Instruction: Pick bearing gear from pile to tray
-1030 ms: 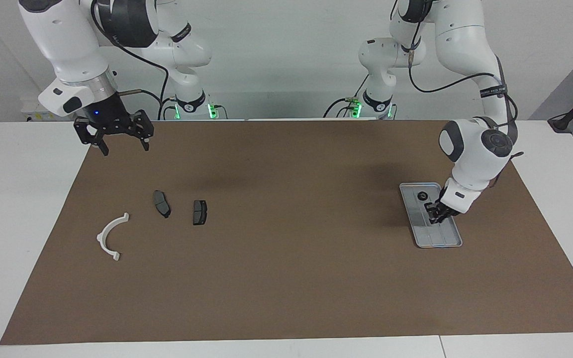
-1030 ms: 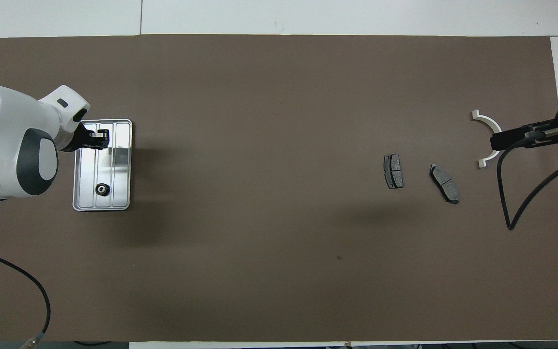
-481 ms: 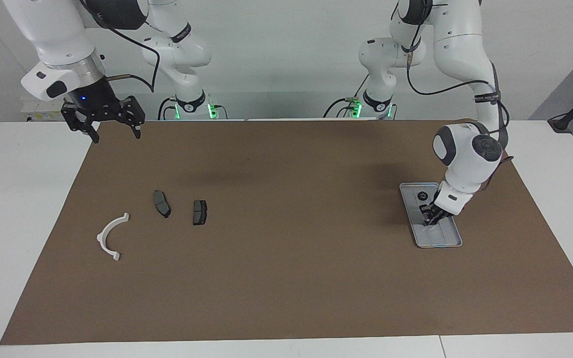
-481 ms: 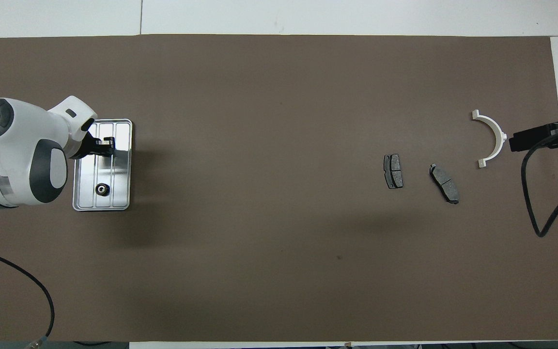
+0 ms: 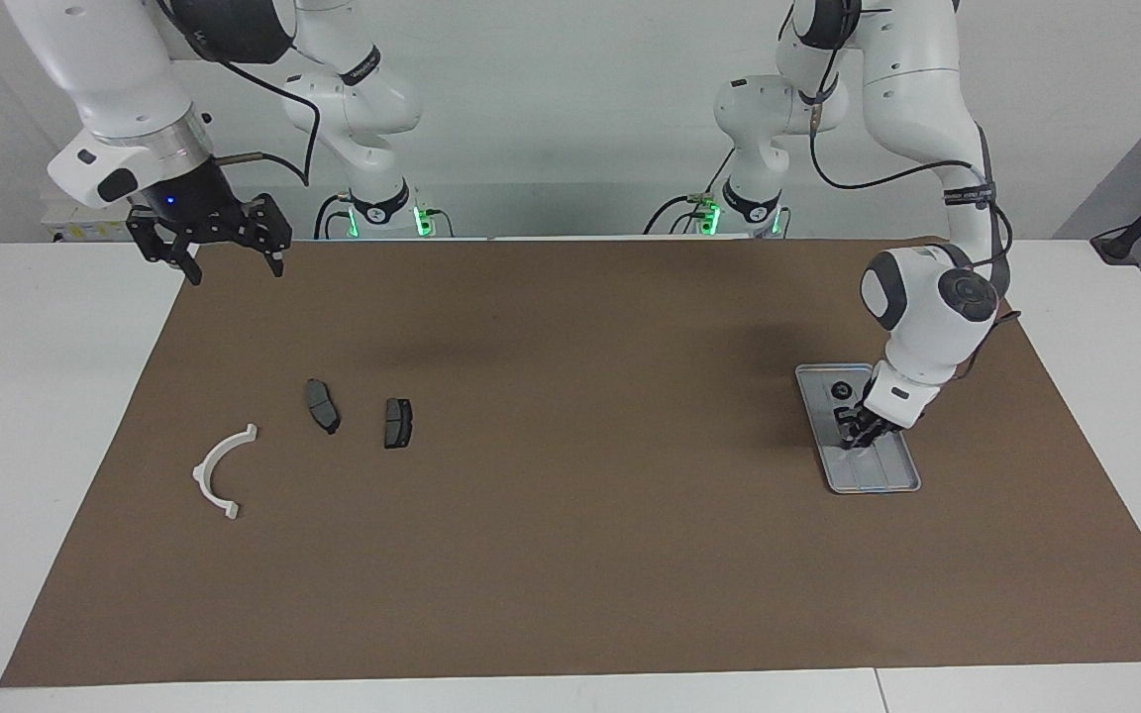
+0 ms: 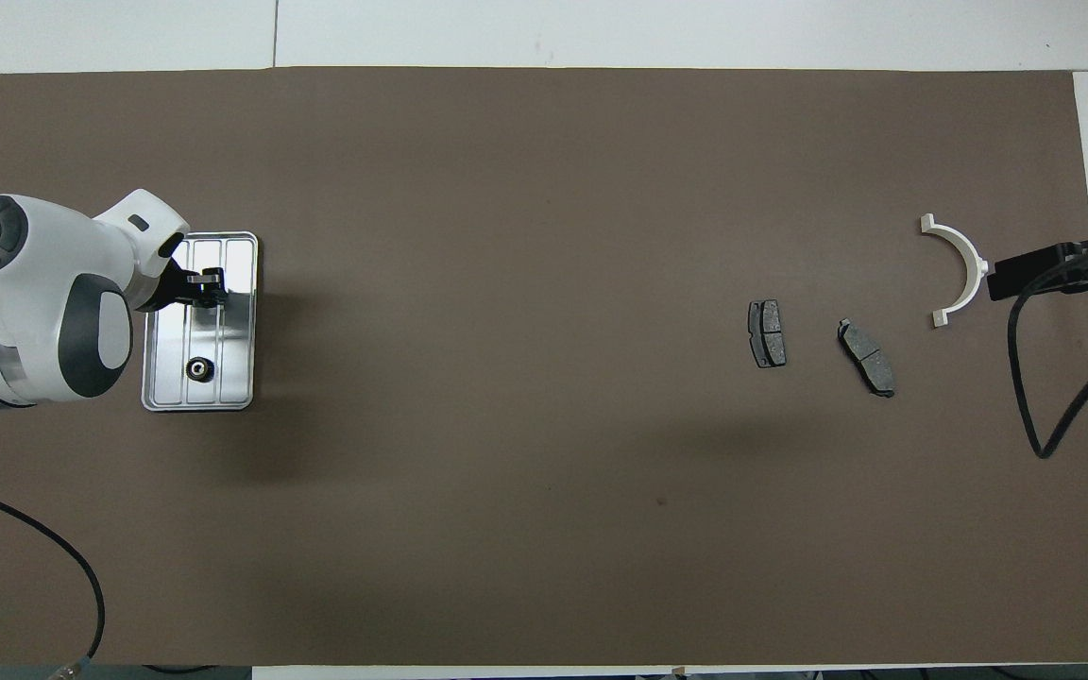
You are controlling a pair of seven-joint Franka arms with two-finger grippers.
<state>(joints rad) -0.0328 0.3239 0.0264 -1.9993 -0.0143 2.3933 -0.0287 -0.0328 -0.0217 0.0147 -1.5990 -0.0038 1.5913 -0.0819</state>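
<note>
The left gripper (image 5: 856, 433) hung low over the tray (image 6: 240, 326), grasp unclear; one bearing gear (image 6: 196, 368) lay at its six o'clock. Probably placing; lifting away seemed next. The right gripper (image 5: 231, 262) waited, spread.

We see the tray (image 6: 240, 321) at the left arm's end of the brown mat (image 6: 506, 425), holding one black ring (image 6: 195, 369). The left gripper (image 6: 207, 284) is over the tray. Two grey plates (image 6: 767, 333) lie beside the white bracket (image 6: 958, 269).

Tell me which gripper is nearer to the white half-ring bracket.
Right. The right gripper hangs raised by the middle of the mat's short edge, at the white half-ring bracket's end of the table; the left gripper is over the tray, at the other end.
</note>
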